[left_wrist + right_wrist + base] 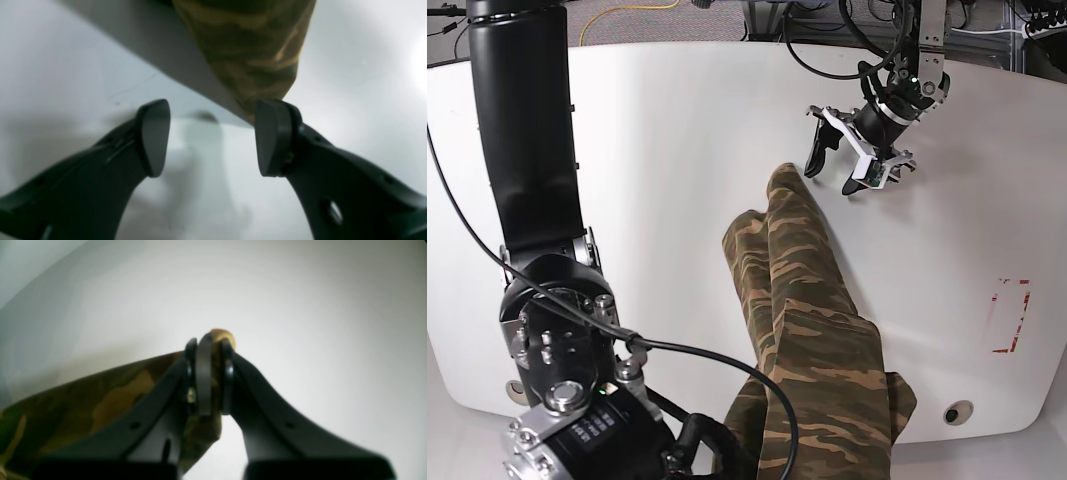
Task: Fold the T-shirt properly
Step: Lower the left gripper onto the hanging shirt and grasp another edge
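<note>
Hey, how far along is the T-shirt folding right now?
Early. Nothing looks folded: the T-shirt hangs bunched in a long strip over the white table, its near end held up high by the right pincer. In hand: the right pincer is shut on a bit of cloth. The left pincer is open, empty, by the far tip. Spreading and every fold remain.

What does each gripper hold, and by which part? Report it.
The right gripper is shut on the camouflage-print fabric T-shirt, pinching a bunched edge of it; which part cannot be told. The left gripper is open and holds nothing.
</note>
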